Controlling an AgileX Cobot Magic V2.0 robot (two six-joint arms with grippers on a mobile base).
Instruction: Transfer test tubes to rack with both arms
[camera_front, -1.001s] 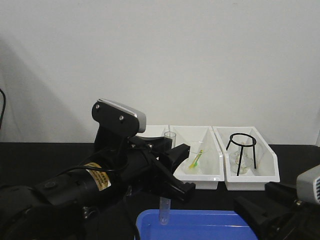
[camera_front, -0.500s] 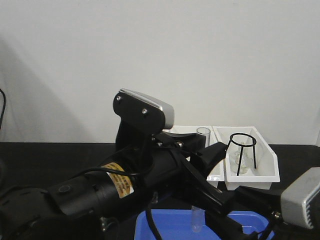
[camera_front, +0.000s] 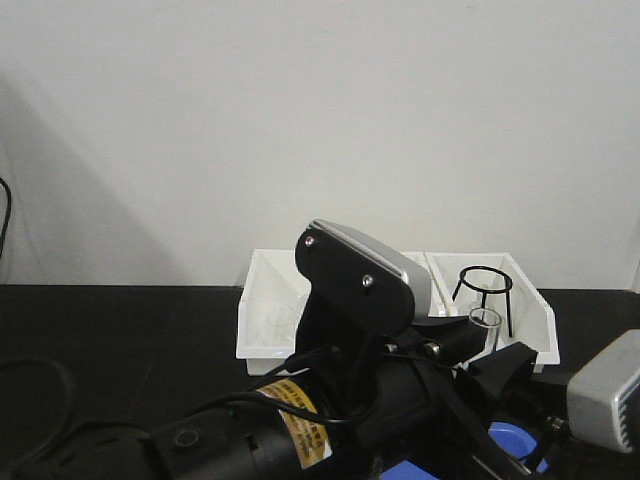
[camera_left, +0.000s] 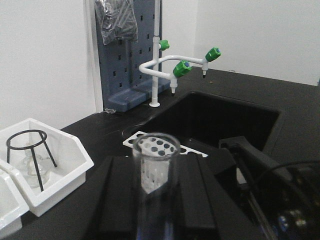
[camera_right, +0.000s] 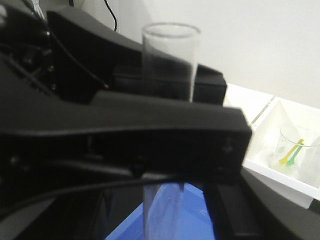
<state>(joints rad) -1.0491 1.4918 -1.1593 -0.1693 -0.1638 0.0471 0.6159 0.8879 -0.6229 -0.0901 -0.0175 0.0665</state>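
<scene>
A clear glass test tube (camera_left: 156, 150) stands upright between the black jaws of my left gripper (camera_left: 156, 172), which is shut on it. In the front view its rim (camera_front: 484, 320) shows just right of the left arm's silver wrist cover (camera_front: 360, 270). The white rack (camera_left: 192, 149), a plate of round holes, lies beyond the tube beside the sink. In the right wrist view the same tube (camera_right: 169, 60) rises above the left gripper's finger (camera_right: 150, 130). Its lower end hangs between the spread dark fingers of my right gripper (camera_right: 165, 220), which do not touch it.
A blue tray (camera_front: 510, 440) lies under the tube. White bins stand at the back, one holding a black tripod (camera_front: 484, 295), another a glass with a yellow-green item (camera_right: 292, 150). A black sink (camera_left: 220, 120) and green-knobbed faucet (camera_left: 180, 67) lie past the rack.
My left arm has swung steadily to the right with the test tube, uncovering the left white bin. The right arm's wrist cover stays at the lower right.
</scene>
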